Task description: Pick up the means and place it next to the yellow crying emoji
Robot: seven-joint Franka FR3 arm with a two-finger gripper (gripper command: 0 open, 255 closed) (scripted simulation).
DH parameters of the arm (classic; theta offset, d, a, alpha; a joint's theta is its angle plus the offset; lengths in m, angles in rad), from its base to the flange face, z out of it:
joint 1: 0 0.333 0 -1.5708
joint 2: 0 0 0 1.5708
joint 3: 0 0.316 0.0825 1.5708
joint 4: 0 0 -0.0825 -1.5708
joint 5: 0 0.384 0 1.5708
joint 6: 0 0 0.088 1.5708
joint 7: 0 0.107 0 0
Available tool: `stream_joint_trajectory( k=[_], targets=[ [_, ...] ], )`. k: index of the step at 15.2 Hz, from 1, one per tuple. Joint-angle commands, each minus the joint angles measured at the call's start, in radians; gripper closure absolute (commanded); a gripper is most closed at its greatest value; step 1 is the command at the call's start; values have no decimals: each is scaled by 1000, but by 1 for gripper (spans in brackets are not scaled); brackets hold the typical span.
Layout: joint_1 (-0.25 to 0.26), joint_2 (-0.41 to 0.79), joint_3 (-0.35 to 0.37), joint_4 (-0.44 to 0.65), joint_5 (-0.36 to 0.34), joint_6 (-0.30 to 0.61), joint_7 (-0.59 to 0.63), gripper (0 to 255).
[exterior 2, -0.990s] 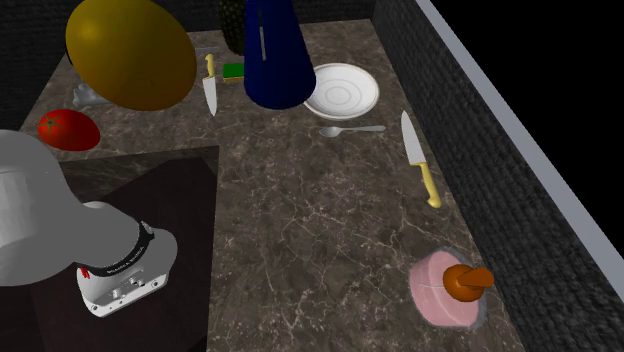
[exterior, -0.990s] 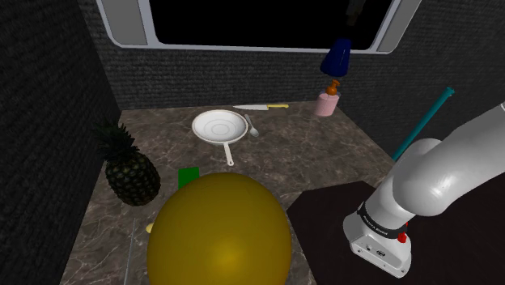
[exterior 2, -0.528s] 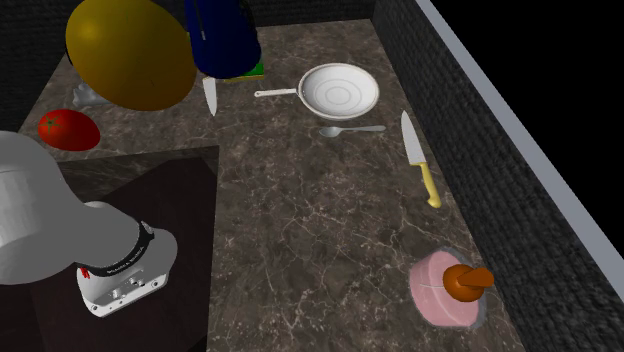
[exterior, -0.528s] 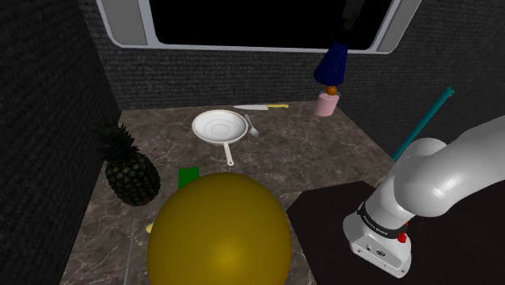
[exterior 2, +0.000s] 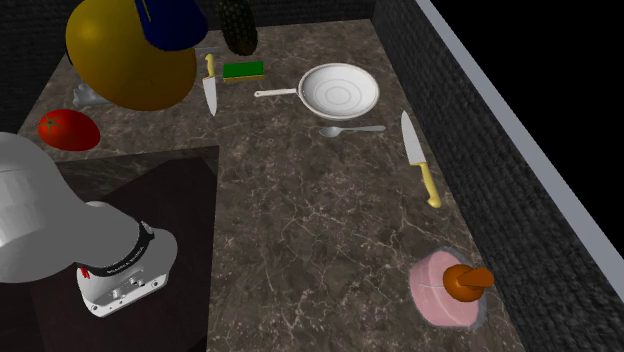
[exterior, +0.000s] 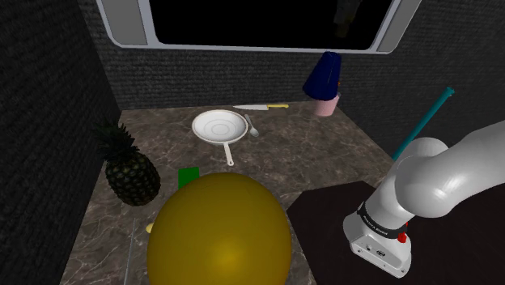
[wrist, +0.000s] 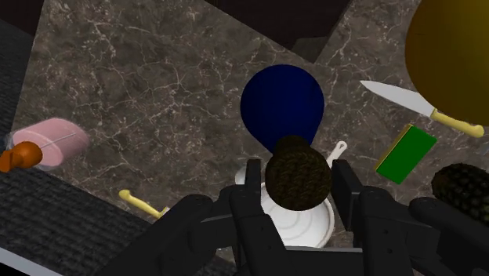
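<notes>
You clasped dark brown rough knob (wrist: 297,174) of dark blue cone-shaped thing (wrist: 280,102), black gripper (wrist: 298,179) fingers (wrist: 251,192) narrow. Seemed stiff, light; might swing.

No text is showing legibly. The black band (exterior: 379,223) on the arm (exterior: 441,172) is carrying small pale lettering, which is proving too tiny to read.

Upper left, a dark blue object (exterior 2: 174,21) overlaps the big yellow ball (exterior 2: 112,70); a white pan (exterior 2: 342,92) lies upper middle on the marble counter (exterior 2: 300,230), a pink pump bottle at lower right.
</notes>
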Motion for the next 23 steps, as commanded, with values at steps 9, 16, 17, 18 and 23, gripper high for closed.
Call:
stream_joint_trajectory(
  k=[9, 16, 17, 18, 23],
  targets=[
    [41, 18, 210, 37, 109, -5, 276, 255],
    [52, -31, 237, -91, 130, 78, 302, 255],
    [53, -40, 237, -113, 132, 91, 300, 255],
    [54, -49, 236, -135, 133, 104, 299, 255],
    [59, -89, 237, -239, 140, 168, 291, 255]
  ],
)
